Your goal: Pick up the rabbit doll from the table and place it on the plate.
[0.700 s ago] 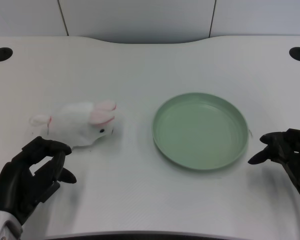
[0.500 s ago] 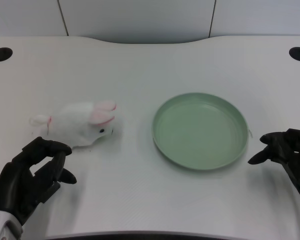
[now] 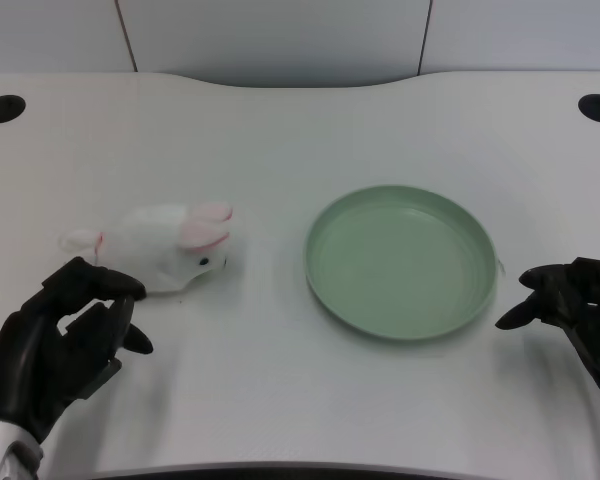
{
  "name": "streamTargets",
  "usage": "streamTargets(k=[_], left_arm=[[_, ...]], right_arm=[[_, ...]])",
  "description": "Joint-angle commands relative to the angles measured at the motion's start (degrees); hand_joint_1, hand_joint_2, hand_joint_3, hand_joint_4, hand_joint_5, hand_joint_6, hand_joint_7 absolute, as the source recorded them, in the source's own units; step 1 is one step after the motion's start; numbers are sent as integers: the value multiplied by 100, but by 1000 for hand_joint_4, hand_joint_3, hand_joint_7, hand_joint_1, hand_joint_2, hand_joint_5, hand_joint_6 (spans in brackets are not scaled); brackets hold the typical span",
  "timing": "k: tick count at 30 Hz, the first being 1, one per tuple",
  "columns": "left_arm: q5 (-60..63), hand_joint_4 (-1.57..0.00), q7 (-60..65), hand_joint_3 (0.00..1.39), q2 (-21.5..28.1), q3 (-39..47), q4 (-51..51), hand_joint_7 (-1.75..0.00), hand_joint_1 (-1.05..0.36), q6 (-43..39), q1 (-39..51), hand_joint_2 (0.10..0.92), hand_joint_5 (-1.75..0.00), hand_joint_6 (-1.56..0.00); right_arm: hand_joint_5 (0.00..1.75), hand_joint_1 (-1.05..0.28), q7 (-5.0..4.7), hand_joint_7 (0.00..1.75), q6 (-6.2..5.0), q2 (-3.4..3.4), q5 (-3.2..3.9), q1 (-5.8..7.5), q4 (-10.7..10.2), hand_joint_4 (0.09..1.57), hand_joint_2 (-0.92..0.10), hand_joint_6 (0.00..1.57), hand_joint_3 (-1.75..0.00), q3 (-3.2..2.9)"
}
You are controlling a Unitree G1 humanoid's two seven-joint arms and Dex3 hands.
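The left hand (image 3: pixel 60 345) hovers just beside the rabbit doll (image 3: pixel 165 247), fingers curved and nearly closed, holding nothing.

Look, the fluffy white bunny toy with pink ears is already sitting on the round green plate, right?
Not quite. In the head view the fluffy white rabbit doll with pink ears lies on the white table, left of the round green plate.

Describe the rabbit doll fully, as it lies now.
The rabbit doll is a small white plush with pink-lined ears, a dark eye and a small tail at its left end. It lies on its belly on the white table, head toward the green plate but apart from it. The left robot hand sits just before it, not holding it.
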Motion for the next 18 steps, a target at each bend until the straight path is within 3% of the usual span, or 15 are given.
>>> streamTargets(k=[1,3,4,6,8,10,12,18], left_arm=[[325,-513,-75,489,194,-52,-254,-1169,-509,-699,89,921,-1577,-513],[476,-514,-37,457,232,-81,-350,-1073,-508,-942,89,921,-1519,-534],[632,-515,-98,453,394,-106,-468,-1058,-508,-1115,40,921,-1512,-538],[910,-476,-218,241,754,-151,-766,-665,-541,-1282,-83,921,-1204,-541],[1278,-453,-225,168,1072,-198,-1002,-460,-585,-1336,-190,921,-1048,-545],[1859,-383,-186,125,1478,-272,-1130,-298,-634,-1415,-435,921,-869,-499],[2409,-311,-104,90,1792,-361,-1155,-194,-690,-1459,-699,921,-733,-443],[3344,-125,-137,89,2348,-703,-1178,-108,-776,-1314,-1247,921,-592,-369]], right_arm=[[797,-1048,7,286,12,-66,46,80,-76,1334,-882,1572,-2,-45],[795,-1048,29,286,32,-58,73,86,-96,1328,-878,1572,0,-57],[795,-1048,2,286,7,-62,46,94,-102,1327,-877,1572,0,-44],[806,-1048,-90,289,-42,-66,-16,105,-102,1344,-894,1572,-9,-22],[809,-1048,-150,295,7,-57,-30,120,-142,1351,-894,1572,-8,-7],[811,-1048,-141,302,-16,-49,-28,121,-146,1355,-892,1572,-5,5],[811,-1048,-91,302,-40,-58,-19,115,-116,1359,-893,1572,-6,9],[803,-1048,-45,295,-39,-53,7,131,-128,1346,-894,1572,-5,7]])
